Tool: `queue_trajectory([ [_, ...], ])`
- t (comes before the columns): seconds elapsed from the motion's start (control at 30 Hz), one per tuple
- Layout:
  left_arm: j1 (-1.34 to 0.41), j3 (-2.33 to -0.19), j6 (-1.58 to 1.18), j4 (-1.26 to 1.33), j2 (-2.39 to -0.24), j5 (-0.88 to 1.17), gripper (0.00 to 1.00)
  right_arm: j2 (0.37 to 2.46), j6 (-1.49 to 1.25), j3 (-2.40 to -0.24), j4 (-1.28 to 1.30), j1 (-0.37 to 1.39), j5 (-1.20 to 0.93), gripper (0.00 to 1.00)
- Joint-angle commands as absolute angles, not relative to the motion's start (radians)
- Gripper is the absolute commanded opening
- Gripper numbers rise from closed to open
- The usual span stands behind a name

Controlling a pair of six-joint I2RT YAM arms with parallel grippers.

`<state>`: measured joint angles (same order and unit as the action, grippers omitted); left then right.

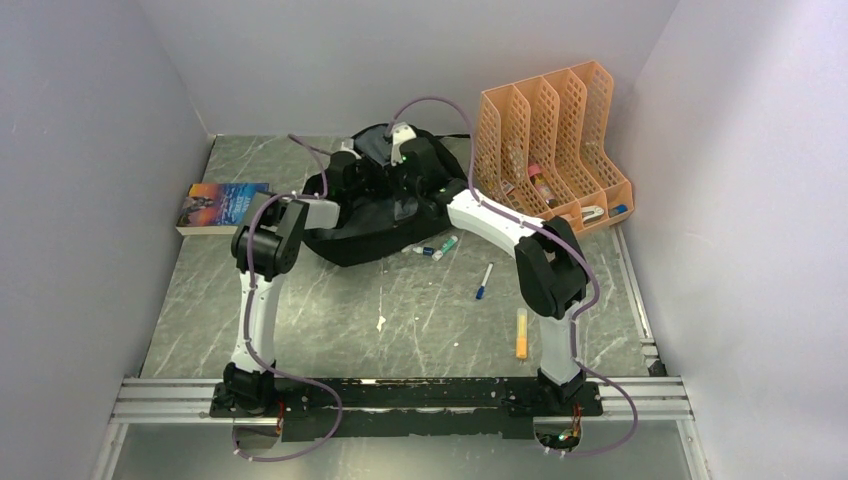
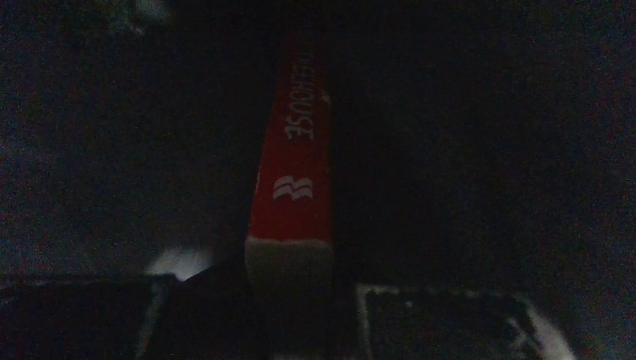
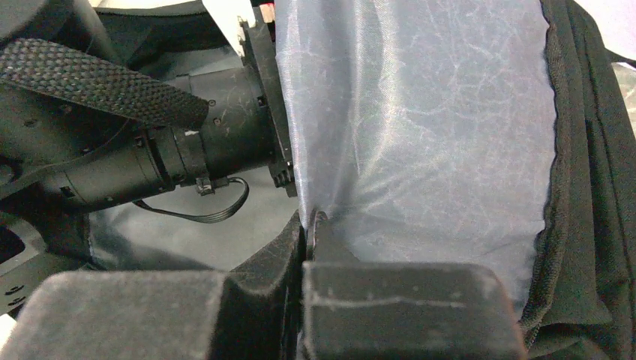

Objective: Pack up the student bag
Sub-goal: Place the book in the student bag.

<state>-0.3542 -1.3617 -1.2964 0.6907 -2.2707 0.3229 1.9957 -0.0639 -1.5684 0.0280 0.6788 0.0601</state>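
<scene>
- The student bag (image 1: pixel 360 240) lies slumped at the middle of the back half of the table (image 1: pixel 330 330), its opening upward, with both arms reaching into it.
- The right gripper (image 3: pixel 309 232) is fully closed, its jaws pinching a fold of the bag's pale grey lining (image 3: pixel 420 127) at the edge of the opening and holding it up.
- In the right wrist view, the left arm's black wrist (image 3: pixel 187 157) enters the bag just beside that lining, under a woven black strap (image 3: pixel 97 82).
- The left gripper (image 2: pixel 300 296) is down inside the dark bag; its jaws stand only a little apart, closed on the near end of a narrow red item (image 2: pixel 294 172) with white lettering that points away from the camera.
- Just in front of the bag lies a small marker (image 1: pixel 440 248); nearer the bases lie a blue-tipped pen (image 1: pixel 484 280) and an orange marker (image 1: pixel 521 333), well apart from each other.
- An orange mesh file organiser (image 1: pixel 550 130) stands to the right of the bag with small things in its compartments.
- A book (image 1: pixel 225 205) with a colourful cover lies flat to the bag's left.
</scene>
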Motion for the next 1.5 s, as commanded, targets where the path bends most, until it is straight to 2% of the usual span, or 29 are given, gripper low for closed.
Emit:
queue_trajectory([
  [0.0,-0.373,-1.456,-1.248,0.693,-2.307,0.306,0.13,1.970,-0.082,-1.583,-0.039,0.702,0.004,0.00],
  [0.27,-0.370,-1.470,-1.177,0.603,-2.294,0.323,0.67,1.963,-0.055,-1.562,-0.045,0.703,0.032,0.00],
  [0.33,-0.363,-1.443,-1.174,0.611,-2.268,0.318,0.86,1.965,-0.049,-1.564,-0.041,0.701,0.037,0.00],
  [0.37,-0.358,-1.426,-1.176,0.617,-2.253,0.317,0.93,1.965,-0.048,-1.563,-0.040,0.702,0.038,0.00],
  [0.4,-0.351,-1.413,-1.179,0.617,-2.240,0.320,0.94,1.965,-0.048,-1.562,-0.039,0.702,0.037,0.00],
  [0.7,-0.285,-1.331,-1.095,0.503,-2.048,0.369,0.95,1.997,-0.022,-1.580,-0.026,0.702,0.085,0.00],
  [1.0,-0.276,-1.230,-0.958,0.211,-1.821,0.352,0.96,2.079,0.031,-1.643,-0.003,0.700,0.197,0.00],
  [1.27,-0.254,-1.105,-0.913,0.159,-1.694,0.406,0.98,2.126,0.034,-1.667,-0.003,0.696,0.214,0.00],
  [1.47,-0.249,-1.048,-0.947,0.226,-1.685,0.435,0.83,2.128,0.007,-1.658,-0.005,0.696,0.194,0.00],
])
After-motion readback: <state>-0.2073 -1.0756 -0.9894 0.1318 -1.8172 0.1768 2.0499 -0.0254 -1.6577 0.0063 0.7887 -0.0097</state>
